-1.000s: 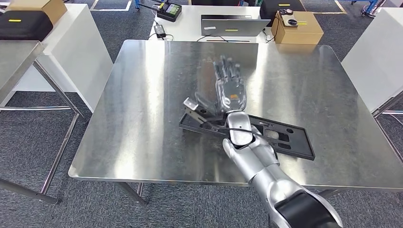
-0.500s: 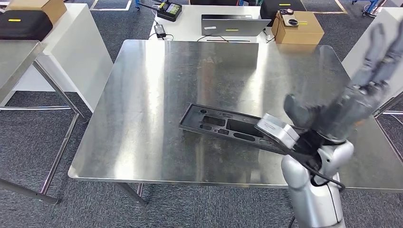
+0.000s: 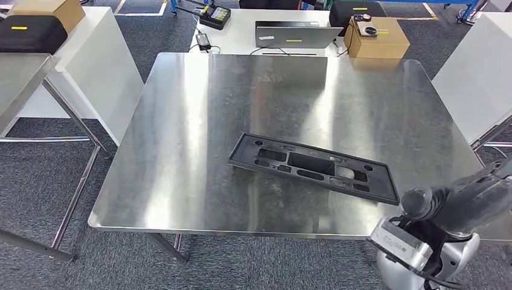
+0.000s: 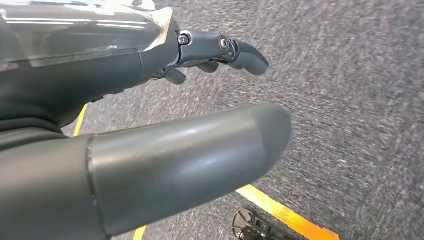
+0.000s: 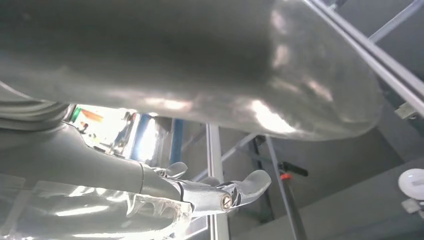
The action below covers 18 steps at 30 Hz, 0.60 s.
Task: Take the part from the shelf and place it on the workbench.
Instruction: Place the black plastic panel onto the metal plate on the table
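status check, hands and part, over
Right hand open, off the table's near right corner. Left hand open, hanging over carpet. Black part flat on the steel workbench, untouched. Nothing in the way.

Part [image 3: 313,167]: long, flat black plastic frame with several rectangular and slotted cut-outs and a raised rim. It is lying flat on the steel desk [image 3: 199,121], toward the near right of the top, and is sitting at a slant, its left end farther in and its right end approaching the near edge. Nothing is touching it.
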Available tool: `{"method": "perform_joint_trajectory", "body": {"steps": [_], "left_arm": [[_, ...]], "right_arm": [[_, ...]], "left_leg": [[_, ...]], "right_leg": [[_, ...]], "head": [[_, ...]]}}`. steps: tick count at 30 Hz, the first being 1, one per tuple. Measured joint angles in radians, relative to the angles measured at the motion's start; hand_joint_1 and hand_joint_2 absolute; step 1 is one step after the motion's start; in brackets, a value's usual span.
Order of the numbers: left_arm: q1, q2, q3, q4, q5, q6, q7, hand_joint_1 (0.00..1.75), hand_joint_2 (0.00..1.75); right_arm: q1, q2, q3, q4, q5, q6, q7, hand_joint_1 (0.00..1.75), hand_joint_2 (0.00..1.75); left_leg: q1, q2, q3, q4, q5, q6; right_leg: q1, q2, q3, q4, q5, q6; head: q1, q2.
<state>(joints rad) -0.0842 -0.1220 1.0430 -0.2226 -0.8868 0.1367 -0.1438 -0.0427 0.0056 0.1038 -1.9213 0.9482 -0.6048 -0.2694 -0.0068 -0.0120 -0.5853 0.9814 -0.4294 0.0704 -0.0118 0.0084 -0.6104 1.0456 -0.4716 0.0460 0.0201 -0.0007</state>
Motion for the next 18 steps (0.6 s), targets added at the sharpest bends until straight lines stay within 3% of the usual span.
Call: {"method": "perform_joint_trajectory", "body": {"steps": [2, 4, 5, 6, 8, 9, 10, 13, 14, 16, 18], "left_arm": [[-0.001, -0.003, 0.010, 0.000, 0.006, 0.005, 0.010, 0.00, 0.00], [0.000, -0.005, 0.019, 0.000, 0.008, 0.009, 0.014, 0.00, 0.00], [0.000, -0.006, 0.022, 0.000, 0.009, 0.010, 0.016, 0.00, 0.00], [0.000, -0.008, 0.024, 0.000, 0.009, 0.011, 0.017, 0.00, 0.00], [-0.001, -0.010, 0.030, -0.001, 0.012, 0.012, 0.022, 0.00, 0.00], [-0.002, -0.011, 0.033, -0.002, 0.014, 0.012, 0.023, 0.00, 0.00], [-0.002, -0.012, 0.036, -0.003, 0.017, 0.011, 0.024, 0.00, 0.00], [-0.002, -0.014, 0.049, -0.004, 0.030, 0.002, 0.025, 0.00, 0.00], [-0.001, -0.014, 0.053, -0.004, 0.035, -0.002, 0.026, 0.00, 0.00], [-0.001, -0.013, 0.062, -0.005, 0.043, -0.009, 0.029, 0.00, 0.00], [-0.001, -0.012, 0.070, -0.005, 0.047, -0.015, 0.031, 0.00, 0.00]], "right_arm": [[0.023, 0.008, 0.000, -0.003, -0.038, 0.006, -0.015, 0.00, 0.00], [0.042, 0.012, 0.000, -0.004, -0.057, 0.009, -0.021, 0.00, 0.00], [0.048, 0.014, 0.000, -0.004, -0.060, 0.011, -0.023, 0.00, 0.00], [0.051, 0.017, 0.000, -0.004, -0.061, 0.014, -0.025, 0.00, 0.00], [0.056, 0.022, -0.001, -0.004, -0.064, 0.020, -0.032, 0.00, 0.00], [0.058, 0.026, -0.001, -0.005, -0.066, 0.023, -0.036, 0.00, 0.00], [0.061, 0.030, -0.002, -0.006, -0.067, 0.026, -0.039, 0.00, 0.00], [0.066, 0.039, -0.003, -0.009, -0.073, 0.037, -0.052, 0.00, 0.00], [0.067, 0.043, -0.004, -0.009, -0.074, 0.040, -0.055, 0.00, 0.00], [0.072, 0.049, -0.005, -0.009, -0.075, 0.046, -0.059, 0.00, 0.00], [0.081, 0.052, -0.008, -0.008, -0.076, 0.048, -0.060, 0.00, 0.00]], "left_leg": [[0.003, 0.004, -0.001, -0.006, 0.006, 0.003], [0.004, 0.005, -0.007, -0.005, 0.010, -0.002], [0.006, 0.006, -0.011, -0.003, 0.012, -0.006], [0.009, 0.006, -0.014, -0.001, 0.014, -0.010], [0.012, 0.004, -0.023, 0.013, 0.014, -0.024], [0.012, 0.003, -0.027, 0.021, 0.012, -0.032], [0.011, 0.003, -0.029, 0.026, 0.012, -0.040], [0.017, 0.002, -0.032, 0.027, 0.016, -0.059], [0.020, 0.004, -0.037, 0.038, 0.003, -0.064], [0.023, 0.007, -0.068, 0.120, -0.068, -0.072], [0.024, 0.008, -0.111, 0.253, -0.152, -0.078]], "right_leg": [[-0.002, -0.001, -0.052, 0.127, -0.067, -0.010], [-0.007, -0.001, -0.086, 0.226, -0.109, -0.006], [-0.010, -0.001, -0.076, 0.221, -0.107, 0.003], [-0.014, -0.002, -0.043, 0.171, -0.091, 0.015], [-0.021, -0.002, 0.047, 0.025, -0.050, 0.036], [-0.022, -0.002, 0.075, -0.025, -0.037, 0.035], [-0.021, -0.001, 0.087, -0.047, -0.031, 0.029], [-0.018, -0.001, 0.081, -0.044, -0.020, -0.001], [-0.019, -0.003, 0.079, -0.044, -0.014, -0.010], [-0.021, -0.006, 0.070, -0.045, -0.001, -0.025], [-0.017, -0.008, 0.055, -0.044, 0.010, -0.031]], "head": [[0.002, 0.000], [0.003, 0.000], [0.003, 0.000], [0.003, 0.000], [0.003, 0.000], [0.003, 0.000], [0.003, 0.000], [0.002, 0.000], [0.002, 0.000], [0.001, 0.000], [0.001, 0.000]]}}
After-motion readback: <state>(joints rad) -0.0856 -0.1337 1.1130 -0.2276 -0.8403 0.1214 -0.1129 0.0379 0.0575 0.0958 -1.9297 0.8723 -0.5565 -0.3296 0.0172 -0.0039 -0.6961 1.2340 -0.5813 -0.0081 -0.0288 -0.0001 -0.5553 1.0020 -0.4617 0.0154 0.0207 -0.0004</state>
